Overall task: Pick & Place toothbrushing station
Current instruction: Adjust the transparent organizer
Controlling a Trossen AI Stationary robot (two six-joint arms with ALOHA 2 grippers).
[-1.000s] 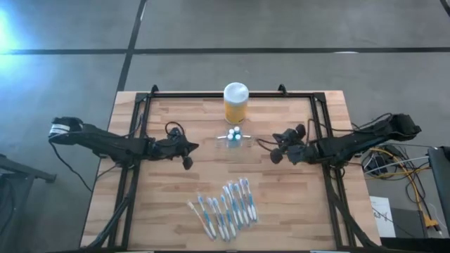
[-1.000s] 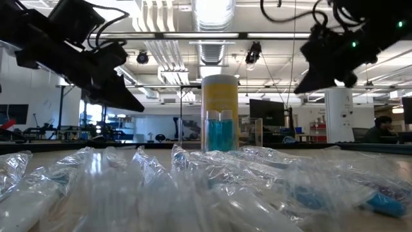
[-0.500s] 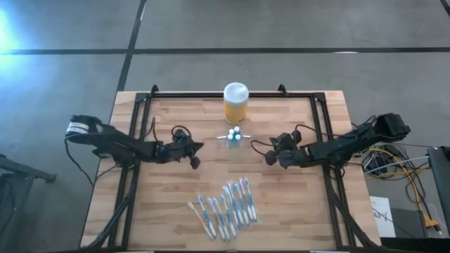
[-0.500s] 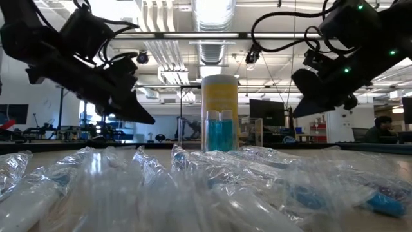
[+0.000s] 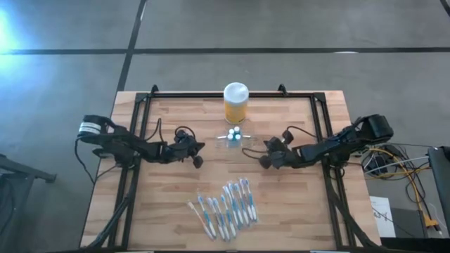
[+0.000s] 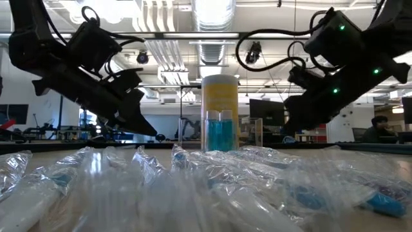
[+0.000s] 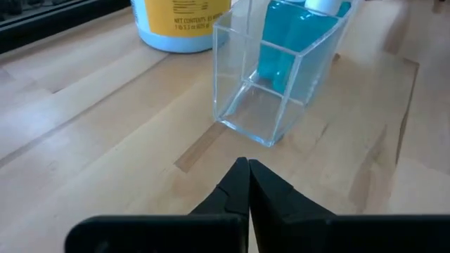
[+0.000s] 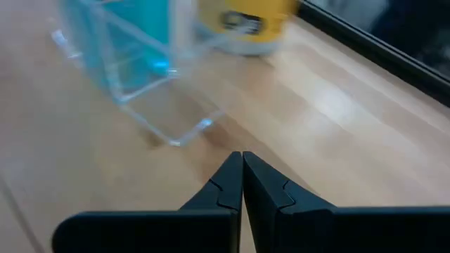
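High view showed both arms had crept inward toward the station (image 5: 234, 138). The left gripper (image 5: 197, 161) and right gripper (image 5: 265, 161), both pinched closed and empty, flanked it, so no pick had begun.

Reaching inward from opposite sides, both arms angling low over the table. Left gripper (image 5: 197, 161) pinching its fingers (image 7: 235, 186) together; right gripper (image 5: 265, 162) doing likewise, fingertips (image 8: 232, 176) touching, holding nothing.
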